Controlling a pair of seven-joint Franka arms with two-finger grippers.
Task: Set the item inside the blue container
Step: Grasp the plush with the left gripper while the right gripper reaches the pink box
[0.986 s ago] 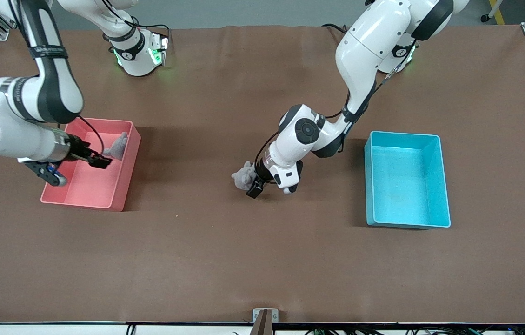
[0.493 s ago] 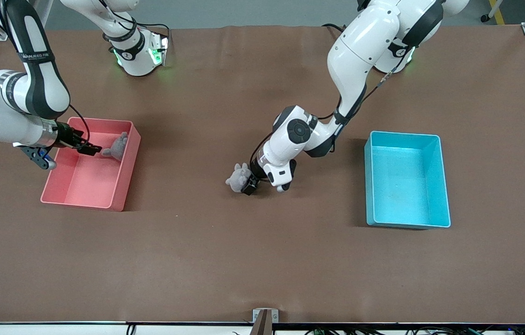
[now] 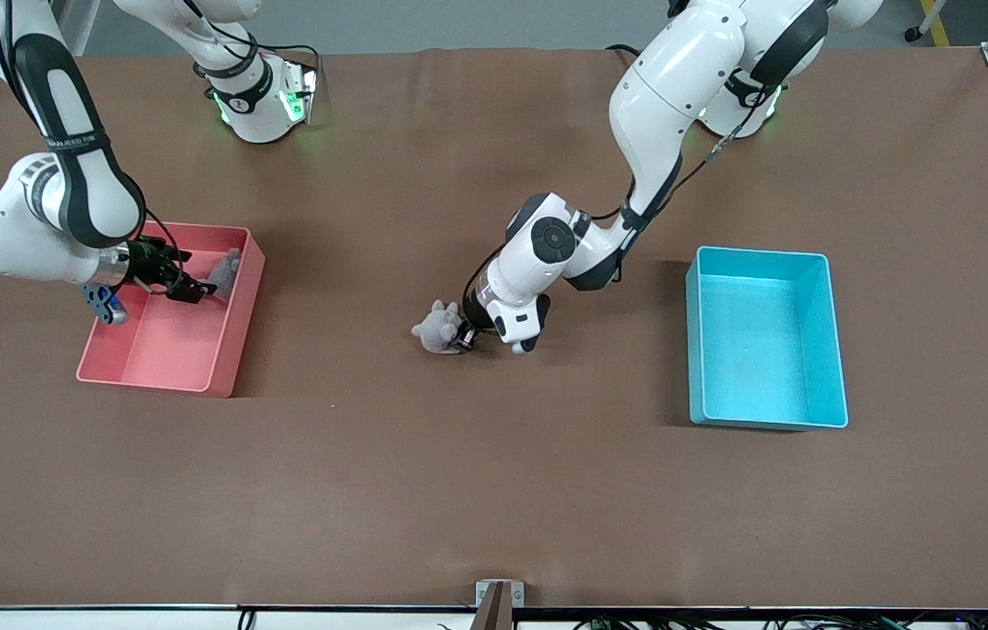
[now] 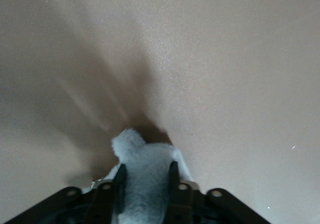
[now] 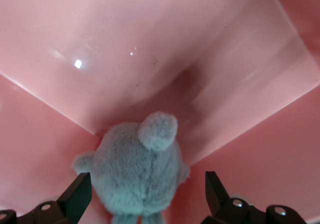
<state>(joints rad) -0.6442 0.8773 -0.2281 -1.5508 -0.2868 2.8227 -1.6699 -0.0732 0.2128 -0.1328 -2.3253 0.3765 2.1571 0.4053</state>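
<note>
Left gripper point(image 3: 461, 339) is down on the counter point(image 3: 494, 490) at mid-table, jaws pinched in on the grey plush toy point(image 3: 435, 327); the left wrist view shows both fingers point(image 4: 120, 180) pressing the fur from either side. The blue container point(image 3: 837, 350) sits empty toward the left arm's end of the counter, at about three o'clock from the toy and well apart from it.

To do this step well, I'd want the squeeze settled deep into the body, not on a loose ear, before any lift, since soft fur can slide out. Then straight up, high enough to clear the bin's wall, across to its middle, and release low.

Over in the pink bin point(image 3: 143, 372), the right gripper point(image 5: 145, 194) hovers with jaws spread wide around a second plush toy point(image 5: 137, 171) in the corner, gripping nothing yet.
</note>
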